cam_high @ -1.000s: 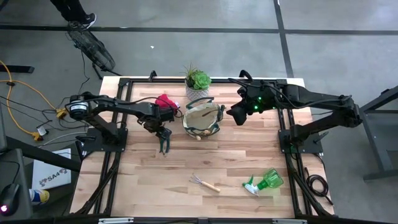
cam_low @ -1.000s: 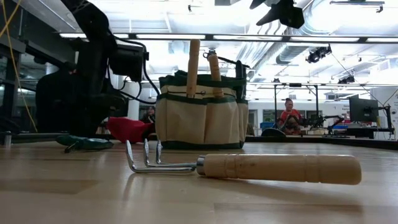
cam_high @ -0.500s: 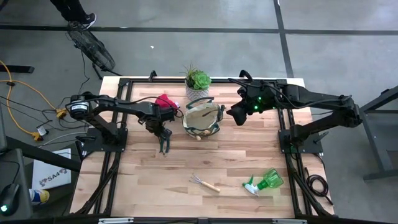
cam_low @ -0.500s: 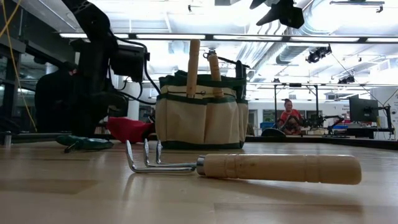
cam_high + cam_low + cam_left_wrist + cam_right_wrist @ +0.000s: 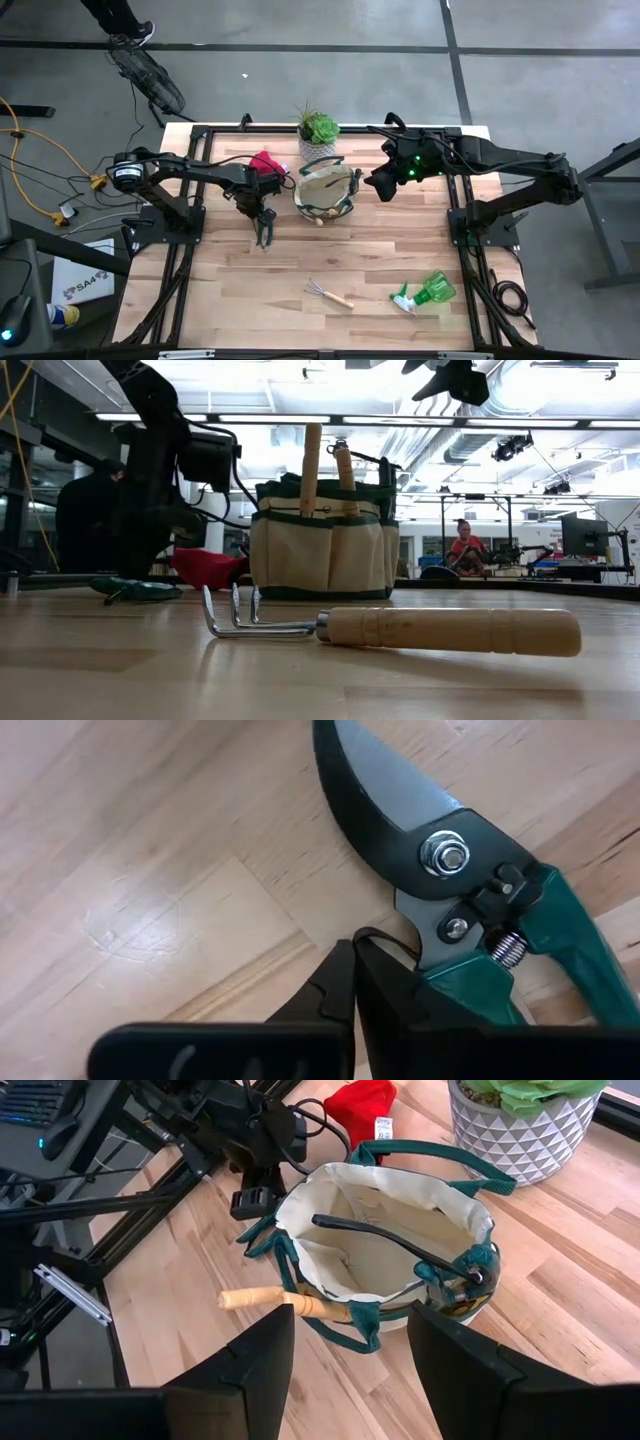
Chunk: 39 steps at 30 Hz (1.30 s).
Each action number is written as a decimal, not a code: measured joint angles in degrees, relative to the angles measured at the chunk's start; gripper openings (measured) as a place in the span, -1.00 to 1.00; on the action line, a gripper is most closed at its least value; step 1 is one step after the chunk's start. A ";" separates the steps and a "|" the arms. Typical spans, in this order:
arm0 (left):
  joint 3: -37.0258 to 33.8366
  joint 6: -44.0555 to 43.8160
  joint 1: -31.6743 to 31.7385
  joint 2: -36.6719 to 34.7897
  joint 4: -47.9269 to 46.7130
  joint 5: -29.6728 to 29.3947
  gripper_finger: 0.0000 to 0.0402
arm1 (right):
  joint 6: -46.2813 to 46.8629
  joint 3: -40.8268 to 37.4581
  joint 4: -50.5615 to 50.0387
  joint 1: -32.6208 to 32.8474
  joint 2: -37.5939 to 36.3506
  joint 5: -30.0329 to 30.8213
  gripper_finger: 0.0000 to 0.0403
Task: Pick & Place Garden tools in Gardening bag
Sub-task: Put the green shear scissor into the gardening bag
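1. Left gripper (image 5: 262,222) down at the desk (image 5: 240,290), fingers (image 5: 345,995) clenched together beside the green-handled pruning shears (image 5: 470,910); apparently pinching a thin dark loop at the shears' handle, though hard to confirm from the wrist view.
2. Shears flat on the wood, blade closed, just left of the gardening bag (image 5: 326,192) in the high view.
3. Right gripper (image 5: 380,187) raised just right of the bag, fingers (image 5: 250,1365) spread apart, grasping nothing.
4. Bag upright near the desk's far middle, tan body with dark green rim and handles; a single thin black tool or strap sticking out over the opening from the right side.
5. Two wooden handles (image 5: 312,465) standing up from the bag in the low view; one wooden handle (image 5: 265,1299) poking out sideways in the right wrist view.
6. Red glove (image 5: 265,163) on the desk between left arm and bag.
7. Hand rake (image 5: 328,294) lying flat toward the near edge, well apart from the bag.
8. Green spray bottle (image 5: 425,293) on its side, right of the rake.
9. Succulent in a white pot (image 5: 317,133) just behind the bag.
10. Person (image 5: 463,545) seated far off in the room beyond.
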 joint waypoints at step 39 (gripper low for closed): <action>2.64 -3.02 -0.04 -39.50 -4.25 2.27 -1.00 | -1.09 0.00 0.55 0.00 0.02 1.70 -0.07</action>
